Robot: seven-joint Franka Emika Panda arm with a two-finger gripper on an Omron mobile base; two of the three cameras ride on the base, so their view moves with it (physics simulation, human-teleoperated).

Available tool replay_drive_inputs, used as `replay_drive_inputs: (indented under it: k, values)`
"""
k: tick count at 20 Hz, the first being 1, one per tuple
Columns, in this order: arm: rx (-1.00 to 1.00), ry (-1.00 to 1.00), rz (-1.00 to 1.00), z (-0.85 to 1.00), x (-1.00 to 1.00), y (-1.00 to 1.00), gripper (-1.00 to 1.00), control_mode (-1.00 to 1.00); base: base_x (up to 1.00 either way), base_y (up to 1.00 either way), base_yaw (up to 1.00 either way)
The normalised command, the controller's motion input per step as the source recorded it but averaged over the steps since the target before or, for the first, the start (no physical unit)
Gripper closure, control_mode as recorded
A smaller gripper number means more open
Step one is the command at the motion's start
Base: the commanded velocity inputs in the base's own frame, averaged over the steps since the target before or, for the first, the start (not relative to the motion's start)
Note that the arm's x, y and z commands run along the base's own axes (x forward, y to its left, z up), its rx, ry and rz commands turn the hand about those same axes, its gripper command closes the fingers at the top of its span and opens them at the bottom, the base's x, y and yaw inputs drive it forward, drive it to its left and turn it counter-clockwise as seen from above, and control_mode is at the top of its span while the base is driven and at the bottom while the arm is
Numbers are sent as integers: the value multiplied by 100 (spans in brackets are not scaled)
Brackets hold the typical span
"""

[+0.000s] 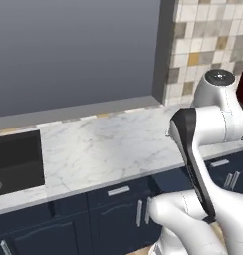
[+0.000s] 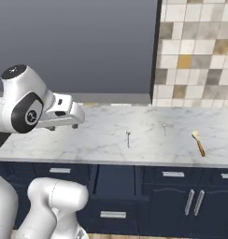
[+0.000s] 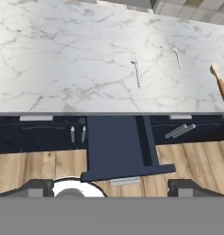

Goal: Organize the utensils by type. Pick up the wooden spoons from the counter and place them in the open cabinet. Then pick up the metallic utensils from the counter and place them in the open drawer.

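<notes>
we had the gripper (image 3: 112, 187) hanging wide open with nothing in it, above the open drawer (image 3: 118, 144). the wooden spoon (image 3: 220, 81) and both metallic utensils (image 3: 136, 69) lay on the counter (image 3: 63, 69)

We were clearly looking at a rendered home kitchen. A white marble counter (image 2: 111, 140) with grey veins ran over navy base cabinets (image 2: 195, 200) with silver bar handles, and a patchwork of beige and tan tile backsplash (image 2: 195, 51) covered the wall behind it. A black sink was set into the worktop. Below the counter, an open drawer (image 3: 116, 147) stuck out over a wood-plank floor (image 3: 40, 165), just ahead of the spread jaws in the hand view. Farther beyond them, two thin metallic utensils (image 3: 136, 69) and a wooden spoon (image 3: 220, 81) lay on the marble, which sealed it for us.
</notes>
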Motion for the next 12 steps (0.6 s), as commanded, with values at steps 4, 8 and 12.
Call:
replay_drive_inputs:
  k: [4,8,12]
  values:
    - [0,0,0,0,0,0,-100,100,-42,-54,0]
    - [0,0,0,0,0,0,-100,100,1,-68,-2]
    - [0,0,0,0,0,0,-100,100,23,-79,0]
